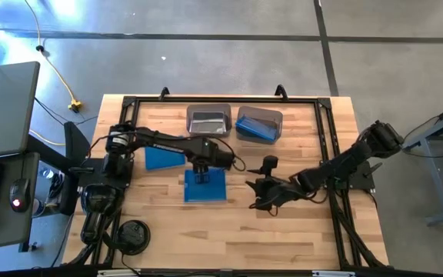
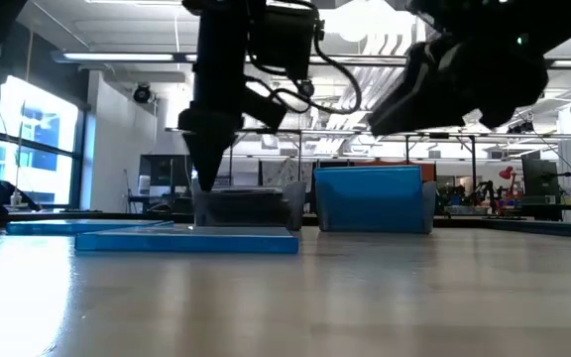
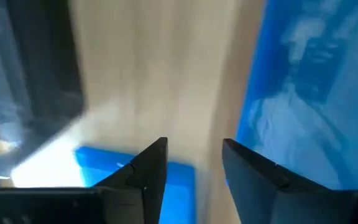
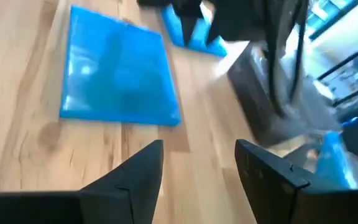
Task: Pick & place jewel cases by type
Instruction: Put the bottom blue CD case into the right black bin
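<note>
Seen from above, the left gripper (image 1: pixel 201 174) hung over the far edge of a blue jewel case (image 1: pixel 205 187) lying flat mid-table, its fingers (image 3: pixel 146 172) spread w/ a gap between them and nothing held (the tips were still well above the case, not touching it). A 2nd blue jewel case (image 1: pixel 162 158) lay flat just beyond and to the left of the first, partly under the left arm. The right gripper (image 1: pixel 259 194) waited near table centre, to the right of the flat case, fingers (image 4: pixel 135 174) apart and empty, pointing across the wood at that same case (image 4: pixel 120 76). At the far edge stood 2 smoky grey bins side by side: the left bin (image 1: pixel 208 121) held dark cases, exact count unclear, while the right bin (image 1: pixel 259 125) held a 3rd blue jewel case (image 1: pixel 255 128) leaning tilted inside. A round black disc-shaped object (image 1: pixel 133 233) sat at the near left corner
</note>
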{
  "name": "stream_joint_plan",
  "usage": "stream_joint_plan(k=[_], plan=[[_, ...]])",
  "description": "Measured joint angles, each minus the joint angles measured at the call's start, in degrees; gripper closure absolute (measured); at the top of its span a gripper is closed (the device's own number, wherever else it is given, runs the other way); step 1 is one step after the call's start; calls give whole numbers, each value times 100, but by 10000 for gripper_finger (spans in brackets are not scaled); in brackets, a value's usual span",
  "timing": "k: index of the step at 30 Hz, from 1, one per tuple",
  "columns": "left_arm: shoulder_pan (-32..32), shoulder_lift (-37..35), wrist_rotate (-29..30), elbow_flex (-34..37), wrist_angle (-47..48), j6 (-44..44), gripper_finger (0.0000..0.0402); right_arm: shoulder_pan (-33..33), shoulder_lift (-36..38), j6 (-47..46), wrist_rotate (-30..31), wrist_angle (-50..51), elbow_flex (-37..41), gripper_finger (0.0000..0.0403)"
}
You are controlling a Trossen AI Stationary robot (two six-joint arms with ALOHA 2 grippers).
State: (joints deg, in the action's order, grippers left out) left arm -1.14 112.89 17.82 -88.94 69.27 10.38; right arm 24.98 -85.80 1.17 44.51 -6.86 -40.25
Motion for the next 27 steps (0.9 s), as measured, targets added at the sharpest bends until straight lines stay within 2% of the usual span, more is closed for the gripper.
stream_joint_plan(k=[6, 12, 16, 18, 21, 24, 27], plan=[[4, -27, -261, 699, -42, 40, 278, -77, -2, -130, -1093, -159, 2, 206], [2, -46, -637, 1129, -788, -157, 282, -216, -96, -99, -2075, -1159, 2, 206], [18, -221, -728, 1130, -926, -526, 282, -301, -613, 269, -2763, -2039, 0, 206], [88, -456, -975, 1130, -960, -567, 282, -325, -1035, 449, -2862, -2521, 2, 206], [245, -802, -1349, 1247, -1337, -553, 282, -333, -1708, 915, -2685, -3097, -51, 206], [413, -978, -1638, 1532, -1898, -319, 282, -327, -2293, 1359, -2394, -3173, -392, 206], [511, -997, -1732, 1887, -2187, -30, 282, -285, -2781, 1522, -2384, -3016, -975, 206]])
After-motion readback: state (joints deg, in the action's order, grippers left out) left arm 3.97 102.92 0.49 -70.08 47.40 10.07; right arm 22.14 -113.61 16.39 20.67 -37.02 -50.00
